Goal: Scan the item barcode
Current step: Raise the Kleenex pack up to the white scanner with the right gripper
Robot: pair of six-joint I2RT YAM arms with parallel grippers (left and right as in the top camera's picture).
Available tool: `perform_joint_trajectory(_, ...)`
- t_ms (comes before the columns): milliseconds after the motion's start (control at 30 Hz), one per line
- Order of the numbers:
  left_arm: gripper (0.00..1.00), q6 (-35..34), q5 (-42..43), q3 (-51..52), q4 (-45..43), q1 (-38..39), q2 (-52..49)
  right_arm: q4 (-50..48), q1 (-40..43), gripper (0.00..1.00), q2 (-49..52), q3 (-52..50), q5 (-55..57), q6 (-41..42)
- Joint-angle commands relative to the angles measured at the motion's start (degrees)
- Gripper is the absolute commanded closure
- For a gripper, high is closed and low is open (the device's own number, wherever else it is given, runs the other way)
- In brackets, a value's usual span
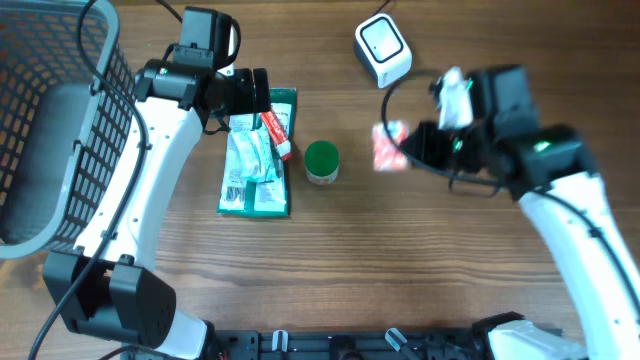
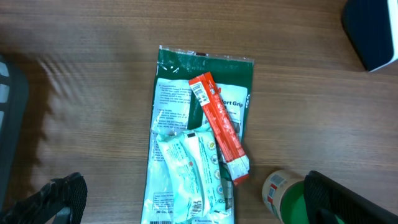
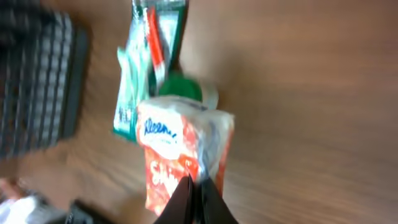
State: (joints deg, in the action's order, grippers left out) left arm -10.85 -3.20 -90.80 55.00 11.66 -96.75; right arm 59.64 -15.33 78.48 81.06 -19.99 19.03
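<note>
1. Fingers. You found the left fingers [image 2: 59, 198] spread as wide as they go, gripping nothing. They hung over the pile of packets, one on each side of it in the left wrist view. The right fingers [image 3: 186, 202] were shut tight, pinching the lower edge of the red-and-white soft plastic tissue pack [image 3: 180, 149]. That view was blurred.

2. Task item. In the overhead view the tissue pack [image 1: 388, 148] sat at the tip of the right arm. It was to the right of the jar and apart from the white cube-shaped barcode scanner [image 1: 383, 50], which stood further up the counter with its dark cable trailing off. The pack cleared the counter.

3. Counts.
- One tissue pack.
- One scanner.
- One small jar with a round green lid [image 1: 321, 162], upright, just beside the pile.
- One flat dark-green plastic packet [image 2: 233, 71], at the bottom of the pile.
- One red stick-shaped sachet [image 2: 219, 124], lying diagonally on top, with a barcode at its upper end.
- Pale teal-and-white pouches [image 2: 186, 171], overlapping on the green packet; you could not settle their number.
- One grey slotted plastic basket [image 1: 90, 150], at the left edge.

4. Surface. Everything but the tissue pack rested on a brown wood-grain counter [image 1: 420, 260].
</note>
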Motion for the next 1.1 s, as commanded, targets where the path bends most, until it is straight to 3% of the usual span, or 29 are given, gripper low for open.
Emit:
perform_joint_trajectory(0, 0.00, -0.5, -0.7, -0.2, -0.1, -0.2, -0.5, 6.5, -0.3, 0.96, 7.2, 15.8, 14.2, -5.5)
perform_joint_trajectory(100, 0.00, -0.5, -0.7, -0.2, -0.1, -0.2, -0.5, 8.0, -0.7, 0.96, 14.3, 24.8, 22.0, -10.1)
perform_joint_trajectory(567, 0.00, -0.5, -0.7, -0.2, -0.1, -0.2, -0.5, -27.5, -8.1, 0.96, 43.7, 25.2, 52.1, -34.4)
perform_joint_trajectory(767, 0.00, -0.5, -0.7, -0.2, -0.1, -0.2, -0.5, -36.2, -8.0, 0.96, 49.5, 25.2, 53.4, -36.0)
perform_joint_trajectory(1067, 0.00, -0.5, -0.7, -0.2, -0.1, -0.2, -0.5, -40.0, -7.4, 0.96, 49.6, 24.6, 52.7, -38.5)
